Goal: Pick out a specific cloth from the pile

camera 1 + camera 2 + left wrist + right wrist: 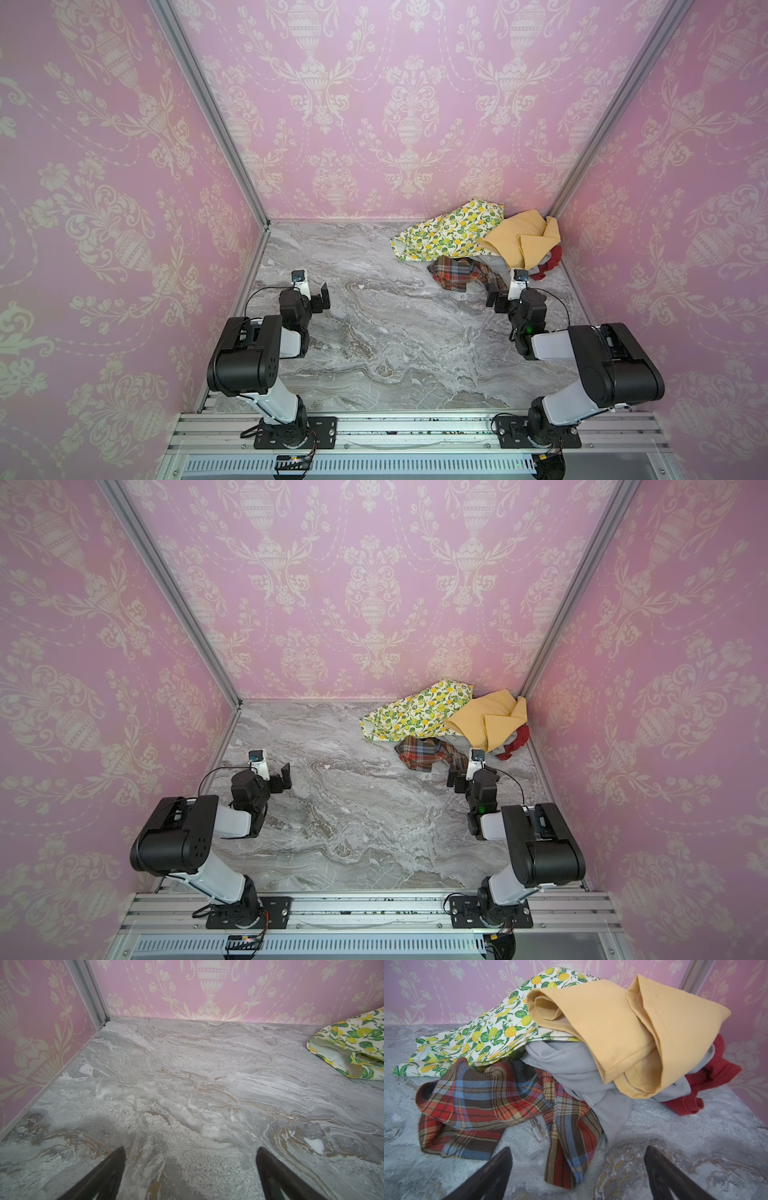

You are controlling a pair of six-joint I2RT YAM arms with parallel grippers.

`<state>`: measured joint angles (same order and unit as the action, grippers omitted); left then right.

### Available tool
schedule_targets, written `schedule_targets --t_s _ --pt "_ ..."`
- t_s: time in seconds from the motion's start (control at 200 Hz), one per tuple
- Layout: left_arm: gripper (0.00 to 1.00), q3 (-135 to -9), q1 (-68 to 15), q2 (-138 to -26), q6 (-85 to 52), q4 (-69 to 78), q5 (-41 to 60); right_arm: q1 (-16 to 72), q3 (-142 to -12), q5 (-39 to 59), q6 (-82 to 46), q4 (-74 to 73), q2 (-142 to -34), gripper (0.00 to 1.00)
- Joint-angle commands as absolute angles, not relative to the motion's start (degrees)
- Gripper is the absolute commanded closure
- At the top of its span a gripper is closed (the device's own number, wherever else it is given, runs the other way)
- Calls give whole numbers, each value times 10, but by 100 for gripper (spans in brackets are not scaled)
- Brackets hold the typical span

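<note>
Brown, red-orange and blue in its checks, the cloth [483,1101] is seen crumpled on the marble desk [374,332] at the near edge of the pile [482,245], heaped in the far right corner. Its far side is overlapped by a grey cloth [571,1064], with a lemon cloth [477,1039] just behind. A yellow cloth [623,1028] is draped over the top, and a red cloth [716,1068] is seen beside the right wall [685,249]. The right tool [578,1148] is held low just before the cloth, jaws spread wide, nothing gripped. The left tool [190,1148] is held over bare desk, well apart from the pile, jaws likewise spread and empty.
</note>
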<state>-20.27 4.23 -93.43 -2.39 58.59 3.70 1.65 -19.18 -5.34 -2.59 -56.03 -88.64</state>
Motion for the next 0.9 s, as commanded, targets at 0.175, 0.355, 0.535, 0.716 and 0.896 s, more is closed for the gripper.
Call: schedule_targets --t_s 0.175,0.355,0.535,0.716,0.896 --pt "1 -208 40 -938 -19 573 33 25 -194 -51 -17 -558 -871 0" --pt "1 -242 34 -897 -18 476 6 38 -168 -90 -13 -560 -819 0" --pt "1 -334 -1 -821 -12 284 -49 58 -196 -159 -46 -398 -711 0" --pt "1 -410 -60 -754 -80 179 -68 65 -239 -187 -129 -245 -608 0" --pt "1 -483 -146 -718 -68 68 -24 74 -308 -172 -174 -105 -589 1"
